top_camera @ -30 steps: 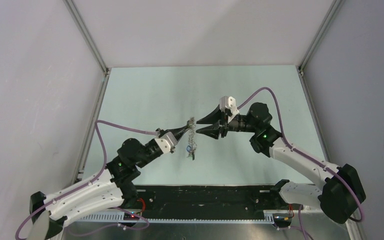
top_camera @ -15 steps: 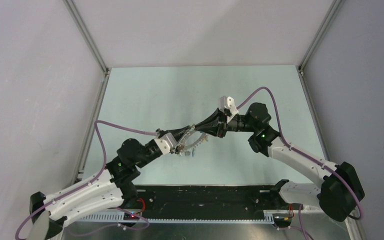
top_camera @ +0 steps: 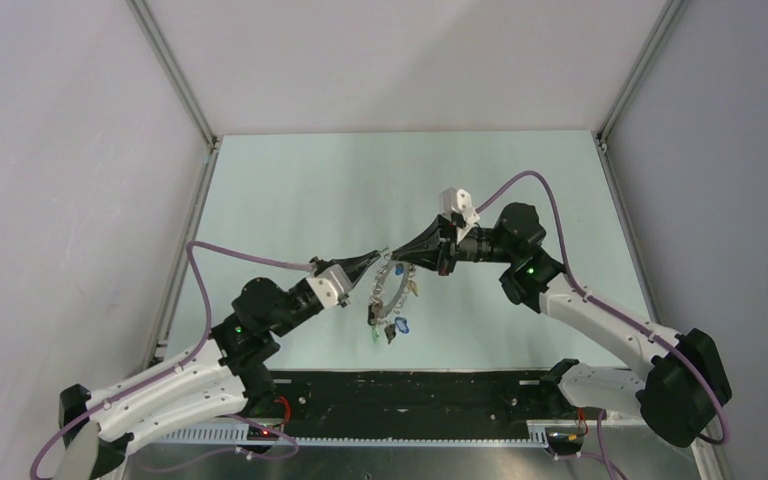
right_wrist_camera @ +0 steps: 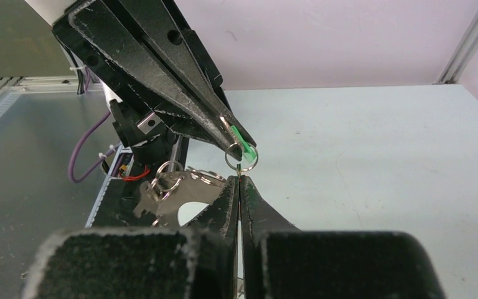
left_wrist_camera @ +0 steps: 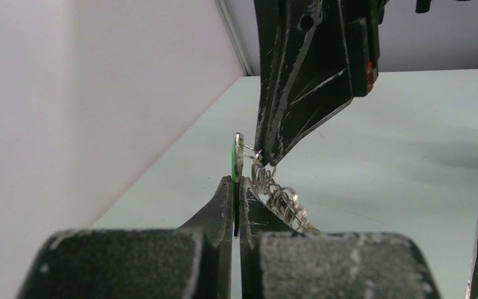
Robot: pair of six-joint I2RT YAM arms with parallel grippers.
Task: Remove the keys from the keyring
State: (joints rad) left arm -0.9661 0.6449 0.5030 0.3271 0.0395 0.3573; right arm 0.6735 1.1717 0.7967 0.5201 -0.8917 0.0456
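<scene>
The keyring (top_camera: 376, 290) hangs above the table between my two gripper tips, with blue, green and dark keys (top_camera: 400, 326) dangling below it. My left gripper (top_camera: 375, 255) is shut on a green key tag (left_wrist_camera: 234, 161), which carries a small split ring (right_wrist_camera: 241, 159). My right gripper (top_camera: 400, 256) is shut tip to tip against it, at the small split ring, with the flat brownish-grey keyring (right_wrist_camera: 183, 192) hanging off to the side and below. In the left wrist view my left gripper (left_wrist_camera: 236, 180) has small silver rings (left_wrist_camera: 281, 200) beside it. In the right wrist view my right gripper (right_wrist_camera: 239, 179) sits just under the split ring.
The pale green table (top_camera: 480, 180) is walled by white panels on the left, far and right sides. A black strip (top_camera: 410, 400) and the arm bases run along the near edge.
My right gripper went from open to shut at the bunch's top. The keyring swung out from edge-on to spread wide, and the keys now hang lower and further right.
</scene>
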